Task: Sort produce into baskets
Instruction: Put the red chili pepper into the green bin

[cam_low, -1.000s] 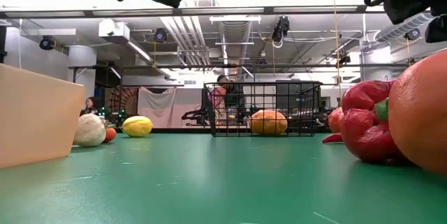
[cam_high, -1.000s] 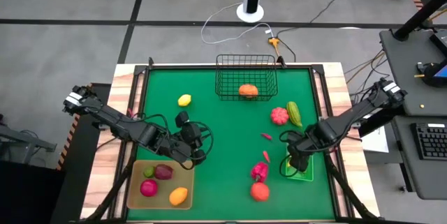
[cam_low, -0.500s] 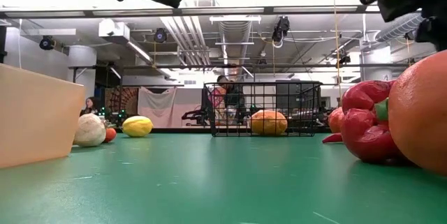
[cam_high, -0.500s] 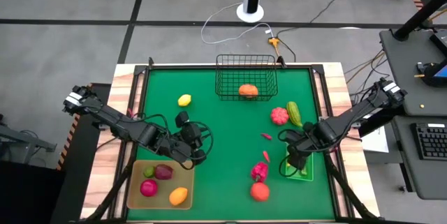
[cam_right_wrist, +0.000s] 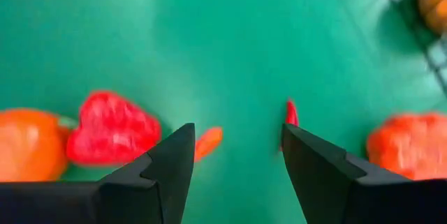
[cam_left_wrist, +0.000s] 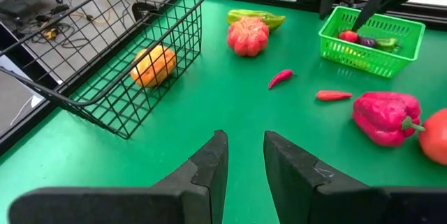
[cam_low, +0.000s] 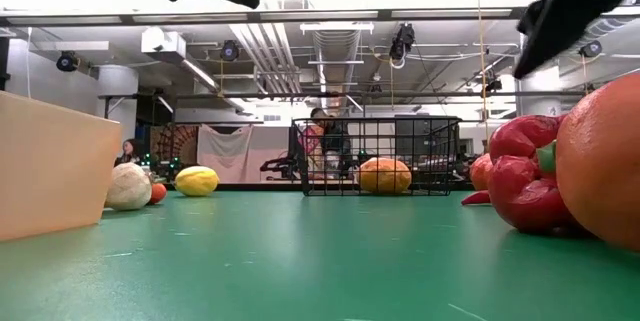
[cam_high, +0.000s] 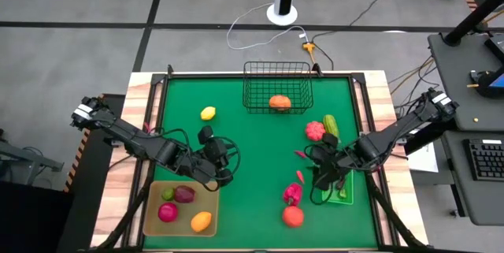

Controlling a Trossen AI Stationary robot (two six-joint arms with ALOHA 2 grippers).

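Two small chillies, red point(cam_right_wrist: 291, 114) and orange point(cam_right_wrist: 208, 141), loose on desk point(cam_high: 252, 139) directly ahead of released, empty right tool point(cam_high: 321, 176); left tool point(cam_left_wrist: 243, 155) narrowly parted, empty, farther off.

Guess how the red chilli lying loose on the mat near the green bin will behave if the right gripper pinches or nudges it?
The red chilli is thin, curved and tapered, so a nudge probably spins or slides it. It lies flat on the mat, so the fingers must reach low. It looks light and glossy, so perhaps slippery.
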